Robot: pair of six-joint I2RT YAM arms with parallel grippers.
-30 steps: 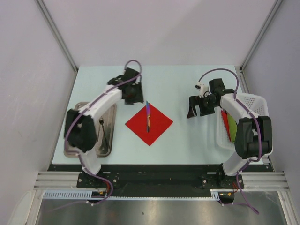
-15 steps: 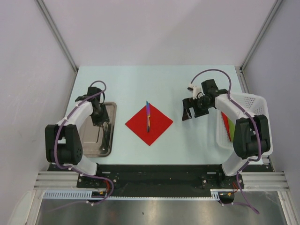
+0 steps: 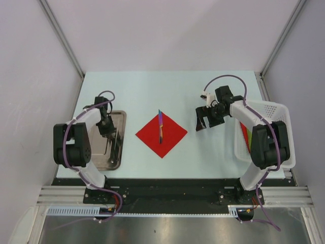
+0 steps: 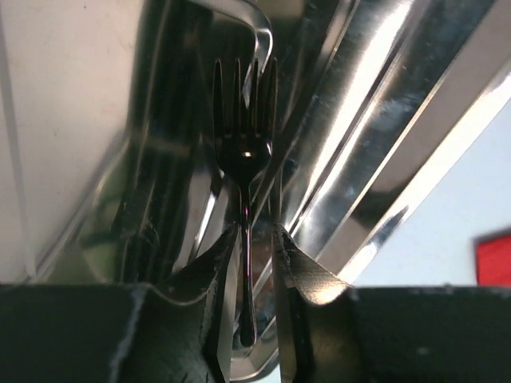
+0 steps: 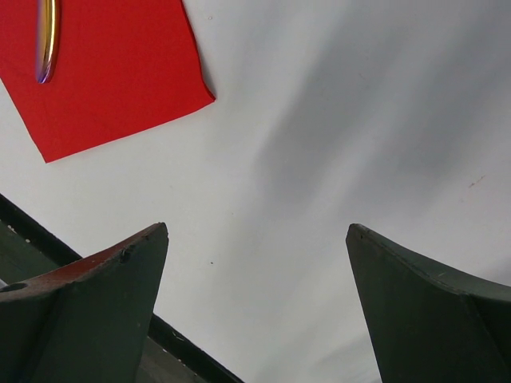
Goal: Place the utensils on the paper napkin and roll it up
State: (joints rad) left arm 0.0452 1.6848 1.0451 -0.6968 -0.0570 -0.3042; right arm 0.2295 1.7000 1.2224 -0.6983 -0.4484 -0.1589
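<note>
Glossy dark metal fork (image 4: 244,153), mirror-polished tray (image 4: 375,128)

The paper napkin (image 5: 104,72) runs off the right wrist view's top and left edges, cutting short the utensil (image 5: 46,40) on it; left of the napkin, the fork (image 4: 243,152) shows its handle end between the fingers (image 4: 219,319) of the left gripper (image 4: 254,231); right of the napkin, the right arm (image 3: 266,142) covers part of the basket (image 3: 274,104).

Nothing readable is showing in any view. The paper napkin (image 3: 171,135), the fork (image 4: 243,155), the metal tray (image 3: 116,161), the white basket (image 3: 274,104) and the counter (image 3: 177,91) are all appearing plain, carrying no legible text, label, brand, number or sign.
</note>
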